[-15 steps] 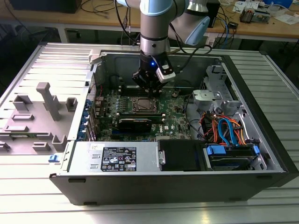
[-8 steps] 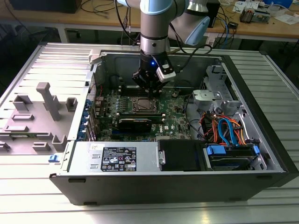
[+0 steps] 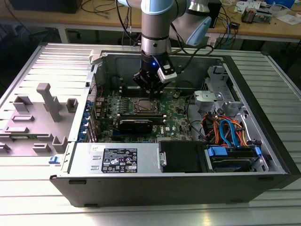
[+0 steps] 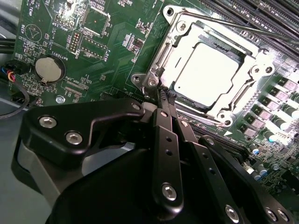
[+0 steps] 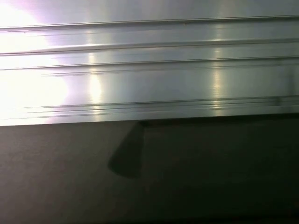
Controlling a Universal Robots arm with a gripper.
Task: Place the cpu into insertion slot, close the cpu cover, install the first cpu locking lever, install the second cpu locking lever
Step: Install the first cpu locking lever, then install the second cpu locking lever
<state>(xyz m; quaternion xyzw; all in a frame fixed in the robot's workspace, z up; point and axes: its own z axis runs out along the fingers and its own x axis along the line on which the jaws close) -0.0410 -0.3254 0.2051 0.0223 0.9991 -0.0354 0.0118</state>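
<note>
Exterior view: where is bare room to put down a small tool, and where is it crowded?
Bare: the ribbed metal table in front of the open black computer case, and the strip right of it. Crowded: the green motherboard under the claw, the orange and blue cables, the grey plastic fixtures.

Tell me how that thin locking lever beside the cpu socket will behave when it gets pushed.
The locking lever looks like a thin bare wire rod, so it is probably springy rather than rigid. Its smooth shine suggests it could slip off the hand. The hand's tips sit close to the cpu cover, leaving little margin.
</note>
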